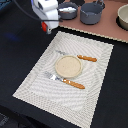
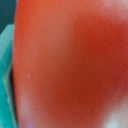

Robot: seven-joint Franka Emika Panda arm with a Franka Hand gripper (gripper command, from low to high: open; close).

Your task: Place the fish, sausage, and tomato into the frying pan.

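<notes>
Arm: enters from the upper left of the exterior view, its white wrist block high in that corner, reaching down toward the bench [image 1: 115, 75]
Tool [image 1: 46, 26]: hangs just under the wrist block at the upper left, above the dark bench surface beside the placemat's far corner; it is clamped around the tomato [image 1: 45, 26], whose red shows between the fingers
Tomato: one, held off the bench in the tool; in the wrist view it fills nearly the whole frame as a blurred red mass [image 2: 70, 65], so it sits right against the camera
Frying pan [image 1: 67, 10]: one, dark grey and shallow, at the top centre of the exterior view on the pinkish board, just to the exterior view's right of the tool
Pot [image 1: 92, 12]: one, deeper and grey, beside the frying pan on its right in the frame
Bowl [image 1: 123, 17]: one, cut by the upper right edge
Placemat [image 1: 35, 80]: one, pale and striped, lying at an angle across the middle of the frame
Plate [image 1: 68, 66]: one, tan and round, at the centre of the placemat
Cutlery: two pieces with orange-brown handles; a fork [image 1: 64, 80] just below the plate, another utensil [image 1: 77, 56] just above it
Fish, sausage: cannot make them out in either view
</notes>
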